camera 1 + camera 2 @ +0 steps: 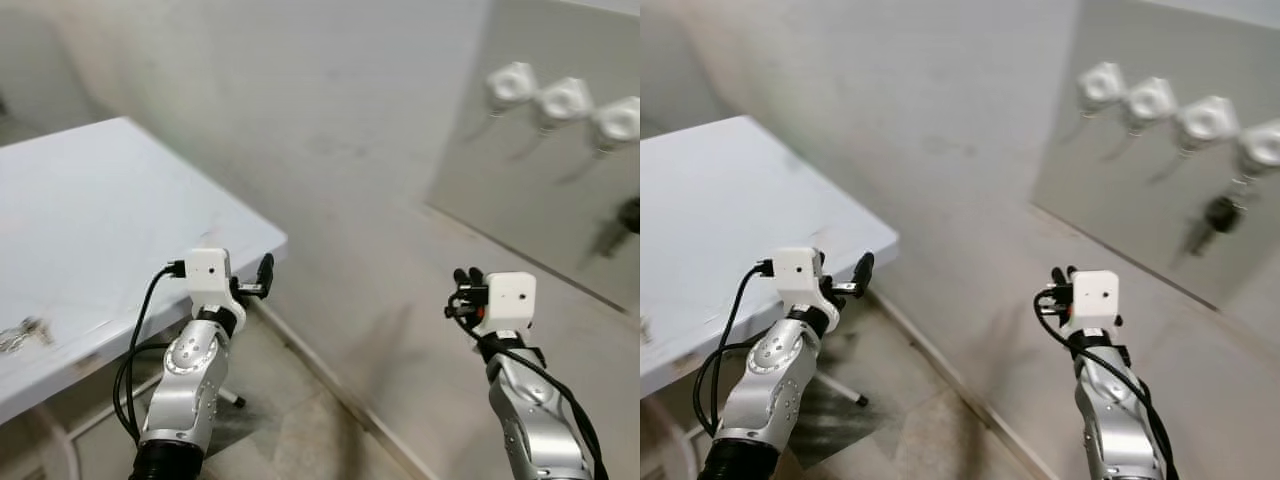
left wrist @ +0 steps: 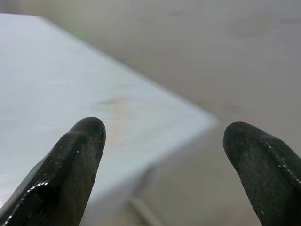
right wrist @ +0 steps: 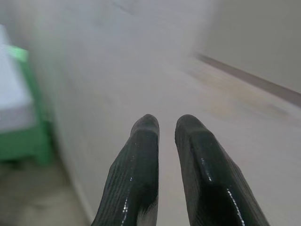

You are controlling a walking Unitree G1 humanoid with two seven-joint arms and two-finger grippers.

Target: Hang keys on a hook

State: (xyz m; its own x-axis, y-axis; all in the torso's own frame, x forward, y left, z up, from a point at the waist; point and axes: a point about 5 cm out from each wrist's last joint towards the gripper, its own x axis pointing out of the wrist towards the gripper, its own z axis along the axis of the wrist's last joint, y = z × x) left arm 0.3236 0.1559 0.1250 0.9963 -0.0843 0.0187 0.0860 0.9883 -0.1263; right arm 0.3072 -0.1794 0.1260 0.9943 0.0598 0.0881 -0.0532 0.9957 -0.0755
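Two hands raised: left hand (image 1: 265, 274) spread wide beside table (image 1: 90, 220); right hand (image 1: 466, 277) clenched, empty, below hooks (image 1: 565, 100) with keys (image 1: 1220, 213).

Evenly and softly lit, fairly bright, no harsh glare. Motion-blurred across both eye views: hooks (image 1: 565, 100) smeared into pale blobs, dark keys (image 1: 1219, 214) streaked, wall (image 1: 330, 130) texture washed out. Pale tabletop (image 1: 90, 200) slightly overexposed, its edge soft. Faint shadow on the floor (image 1: 850, 410) beneath the left arm. Sharp only on glossy black fingertips (image 3: 146, 136) in wrist views, small highlights there; backgrounds blurred.
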